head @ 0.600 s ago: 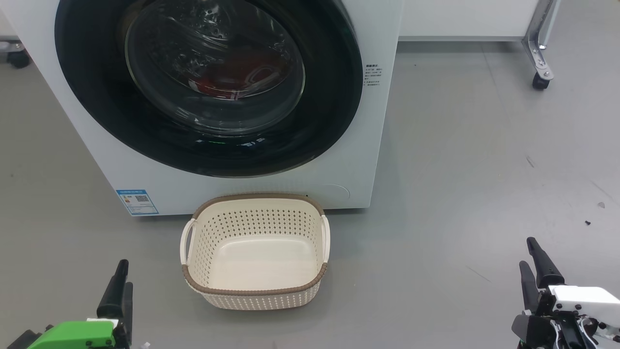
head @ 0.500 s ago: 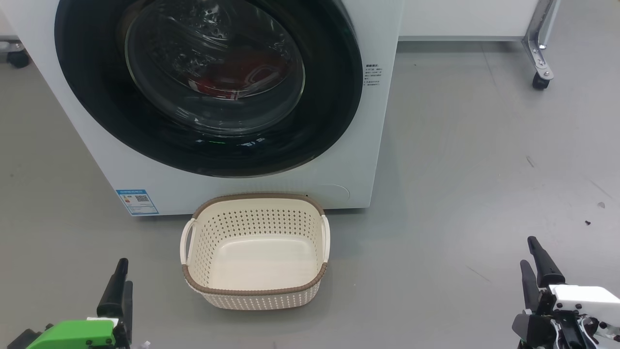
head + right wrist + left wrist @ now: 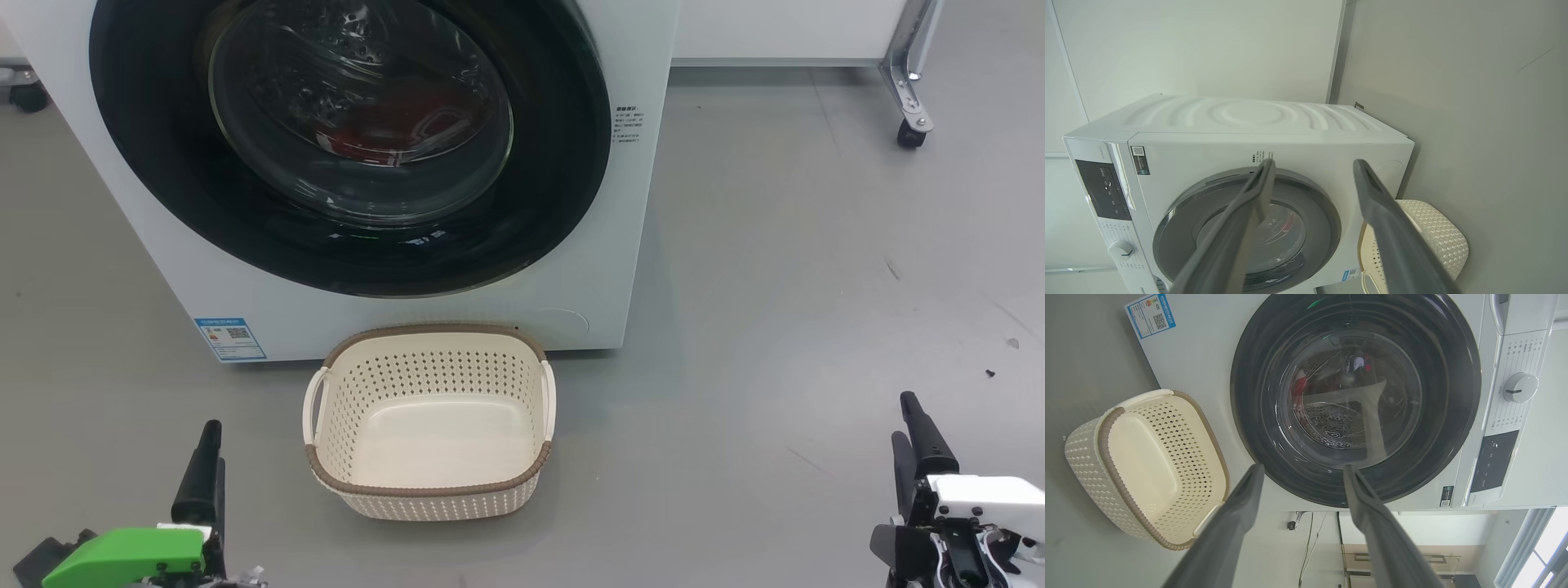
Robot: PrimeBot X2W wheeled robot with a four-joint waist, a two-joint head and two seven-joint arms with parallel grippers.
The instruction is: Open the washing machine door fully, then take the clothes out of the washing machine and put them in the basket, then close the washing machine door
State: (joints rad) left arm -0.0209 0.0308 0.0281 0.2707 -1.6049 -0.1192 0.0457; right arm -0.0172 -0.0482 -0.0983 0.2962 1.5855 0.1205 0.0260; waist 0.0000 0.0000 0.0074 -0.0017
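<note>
1. Grey floor [image 3: 816, 286] all around, and on it stands the washing machine [image 3: 630, 212], big and white, taking up the upper left of the head view.
2. Right, the washing machine door [image 3: 563, 163]: a wide glossy black rim around a bulging glass bowl, sitting flush against the front. It's closed, not yet pulled open.
3. Down in front we've got the basket [image 3: 424, 492], cream and perforated with a brown woven rim, on the floor just beside the machine's base, below the door. Nothing lies in it.
4. And there are the clothes [image 3: 367, 135], a patch of red seen dimly through the glass, inside the drum behind the closed door.
5. Left hand [image 3: 215, 443] at the lower left, green housing behind it, hovering over the floor, well apart from the basket and touching nothing. From its own wrist camera its fingers [image 3: 1241, 506] stand spread wide, aimed at the door's lower rim, with nothing between them.
6. Right hand [image 3: 904, 416] at the lower right, white housing, over bare floor and farther from the basket. Its wrist camera shows its fingers [image 3: 1372, 192] spread too, gripping nothing, pointing towards the machine's front.
7. Small stuff now: a white dial [image 3: 1519, 388] on the control panel, and a blue label [image 3: 231, 339] at the machine's lower front corner, left of the basket.
</note>
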